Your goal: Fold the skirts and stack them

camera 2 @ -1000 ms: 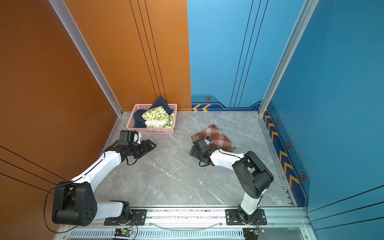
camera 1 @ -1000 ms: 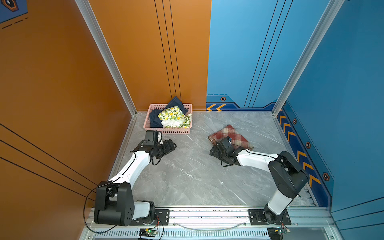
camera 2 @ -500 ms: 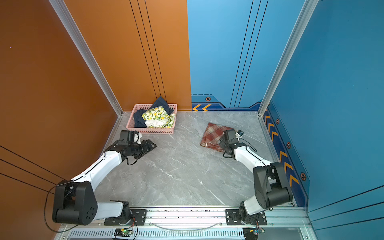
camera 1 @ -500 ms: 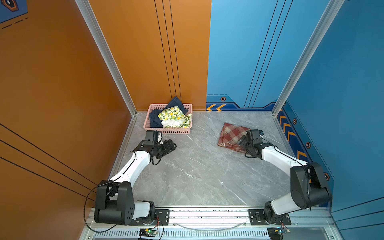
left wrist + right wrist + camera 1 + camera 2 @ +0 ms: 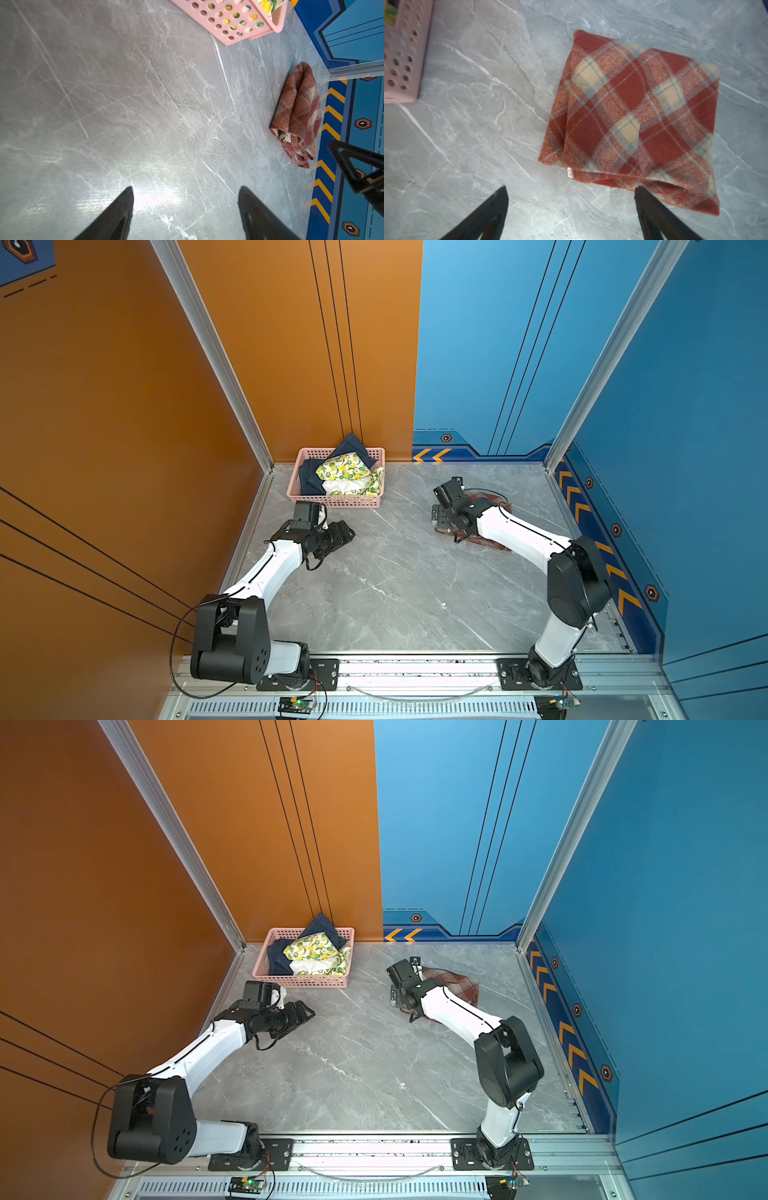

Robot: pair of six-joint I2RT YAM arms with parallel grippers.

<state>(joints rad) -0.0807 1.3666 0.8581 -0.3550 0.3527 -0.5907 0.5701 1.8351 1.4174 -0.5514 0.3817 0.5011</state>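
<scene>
I judge the plaid skirt (image 5: 633, 124) done. It lies folded into a squarish bundle on the table (image 5: 395, 593), at about 2 o'clock from the table's middle, well apart from the pink basket (image 5: 332, 502) at 11 o'clock. My right gripper (image 5: 571, 188) hangs over the bundle's near edge, jaws spread wide and pinching nothing. One fingertip lines up with the cloth's hem in my wrist view, but it is well clear above the cloth. To do this step well I would stay this high while swinging away, so the finger doesn't snag the hem and pull the fold open. My left gripper (image 5: 186, 189) is also spread and empty, over bare table just at 6 o'clock of the basket. It is the natural one to reach in and pinch the lemon-print skirt (image 5: 345, 472), which lies on top of the denim skirt (image 5: 309, 481). My count: three skirts, one folded and two crumpled in the basket; one basket; two arms.
</scene>
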